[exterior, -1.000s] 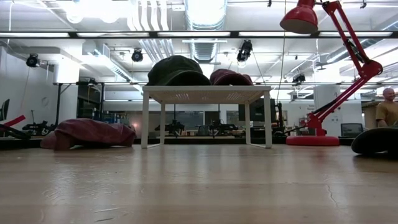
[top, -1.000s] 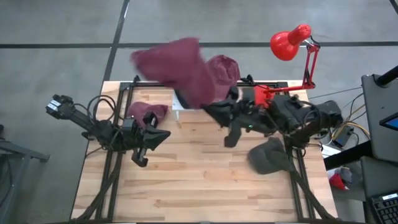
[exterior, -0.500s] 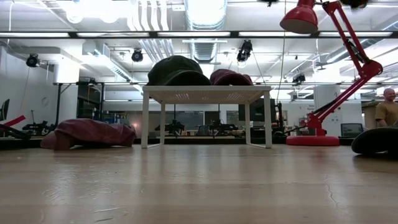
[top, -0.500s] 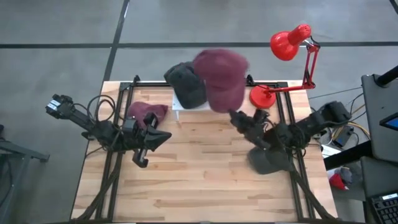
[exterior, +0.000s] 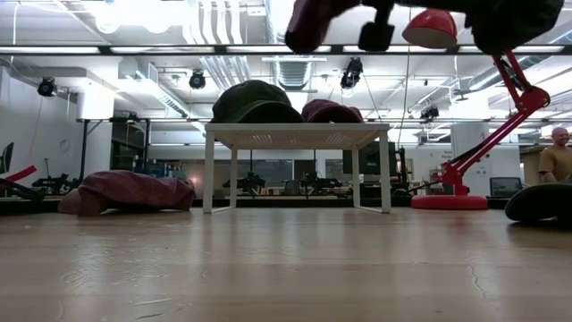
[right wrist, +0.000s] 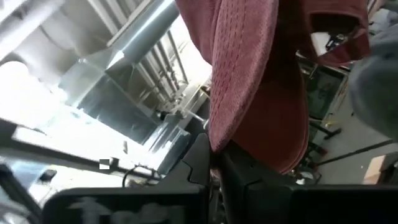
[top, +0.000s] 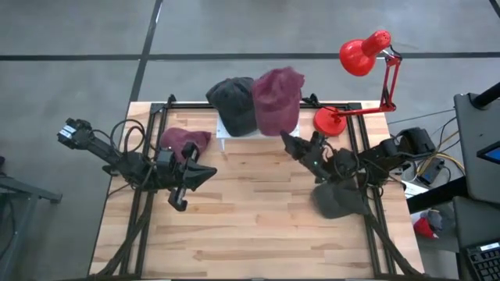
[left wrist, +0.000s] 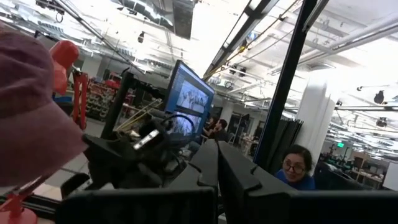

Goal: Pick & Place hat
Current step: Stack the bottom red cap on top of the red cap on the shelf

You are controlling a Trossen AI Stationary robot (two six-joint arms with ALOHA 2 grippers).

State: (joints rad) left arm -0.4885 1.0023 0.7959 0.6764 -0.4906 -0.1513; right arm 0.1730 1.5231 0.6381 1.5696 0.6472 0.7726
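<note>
My right gripper [top: 287, 141] is over the table's far middle, shut on a maroon hat [top: 276, 98] held high above the small white stand [exterior: 295, 134]. In the low view the held maroon hat [exterior: 313, 18] and right gripper [exterior: 375, 34] show at the top edge. A dark hat [top: 233, 103] sits on the stand, crown up, and beside it a second maroon hat [exterior: 331, 111]. My left gripper [top: 203, 172] waits shut over the table's left half, touching nothing. My right gripper [right wrist: 214, 163] pinches the held maroon hat by the edge of its stitched brim [right wrist: 219, 134], between the two fingers. The hat is lifted clear of the stand and the table, and its crown [right wrist: 273, 118] reaches out beyond the fingertips.
Another maroon hat [top: 184, 141] lies on the table left of the stand, and a dark grey hat [top: 337, 200] lies near the right edge under my right arm. A red desk lamp [top: 363, 53] stands at the far right corner. People show in the room behind.
My right gripper has swung the held maroon hat from above the stand's left side toward the table's right and come down, so that it now shows at the top of the low view. The hats on the stand and the table have stayed where they were.
</note>
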